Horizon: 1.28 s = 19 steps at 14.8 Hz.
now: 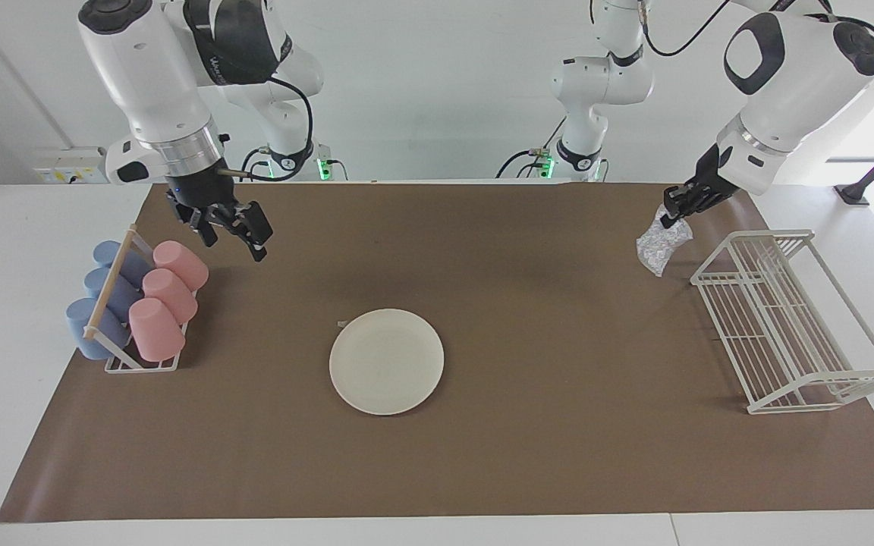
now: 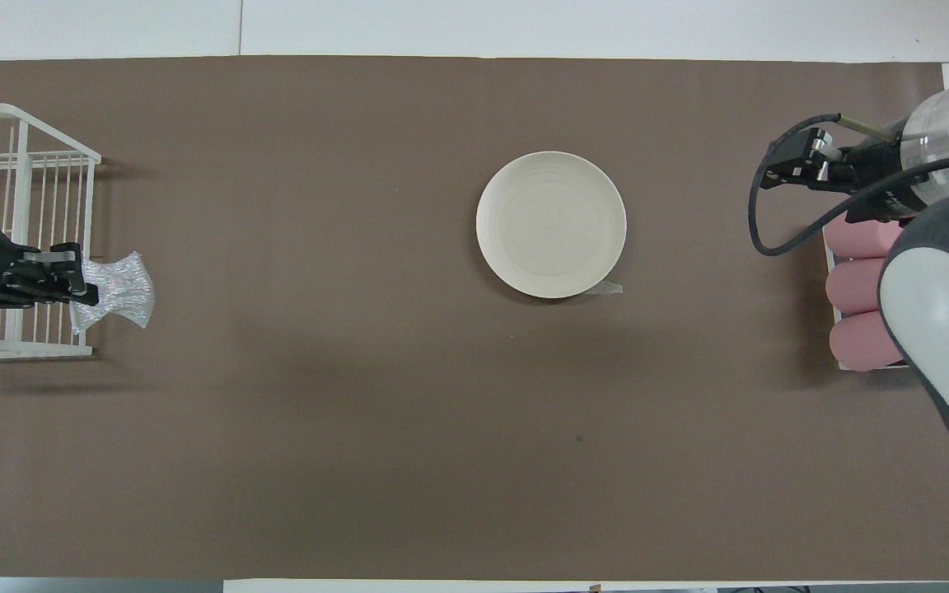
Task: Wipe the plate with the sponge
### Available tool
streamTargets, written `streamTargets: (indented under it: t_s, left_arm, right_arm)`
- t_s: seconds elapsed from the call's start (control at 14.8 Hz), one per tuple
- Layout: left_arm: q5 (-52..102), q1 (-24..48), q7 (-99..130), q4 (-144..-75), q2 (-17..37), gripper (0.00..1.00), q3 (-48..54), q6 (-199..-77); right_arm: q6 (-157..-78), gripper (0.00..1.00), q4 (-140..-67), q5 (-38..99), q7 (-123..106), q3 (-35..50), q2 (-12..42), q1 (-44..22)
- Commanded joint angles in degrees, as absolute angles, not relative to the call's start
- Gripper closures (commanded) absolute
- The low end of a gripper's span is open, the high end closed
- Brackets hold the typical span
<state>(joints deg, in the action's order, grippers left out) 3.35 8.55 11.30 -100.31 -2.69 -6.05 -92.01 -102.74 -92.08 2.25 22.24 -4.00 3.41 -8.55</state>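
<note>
The cream-white plate (image 1: 386,361) lies flat on the brown mat near the table's middle and also shows in the overhead view (image 2: 551,224). My left gripper (image 1: 674,216) is shut on the silvery, crinkled sponge (image 1: 661,244), which hangs from it in the air over the mat beside the white wire rack. In the overhead view the left gripper (image 2: 83,288) holds the sponge (image 2: 122,288) by one end. My right gripper (image 1: 234,244) is open and empty, raised over the mat beside the cup rack, and it also shows in the overhead view (image 2: 771,167). Both grippers are well away from the plate.
A white wire rack (image 1: 786,326) stands at the left arm's end of the table (image 2: 21,165). A cup rack with pink cups (image 1: 168,296) and blue cups (image 1: 103,299) stands at the right arm's end. A small clear scrap (image 2: 609,288) lies at the plate's rim.
</note>
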Motion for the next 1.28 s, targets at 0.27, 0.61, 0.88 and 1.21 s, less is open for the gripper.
streamTargets:
  t_s: [0.27, 0.61, 0.88, 1.21]
  left_arm:
    - [-22.0, 11.1, 11.0, -97.1, -0.7, 1.0, -5.4, -89.6]
    - [-38.9, 12.2, 11.1, -97.7, 3.7, 1.0, -5.4, -93.1]
    - [-48.1, 12.0, 11.9, -101.4, 7.1, 1.0, -5.5, -98.3]
    - [-51.2, 12.7, 26.2, -107.7, 6.9, 1.0, -5.5, -98.4]
  right_arm:
    - [-99.6, 0.0, -93.3, 1.5, 1.4, -4.2, 0.8, -5.8]
    - [-94.1, 0.0, -93.1, 1.8, -1.9, -3.8, -0.3, -6.2]
    - [-90.4, 0.0, -91.8, 1.8, -2.1, -4.0, -0.2, -6.0]
    - [-86.7, 0.0, -91.3, 1.6, -1.8, -5.0, -0.3, -5.8]
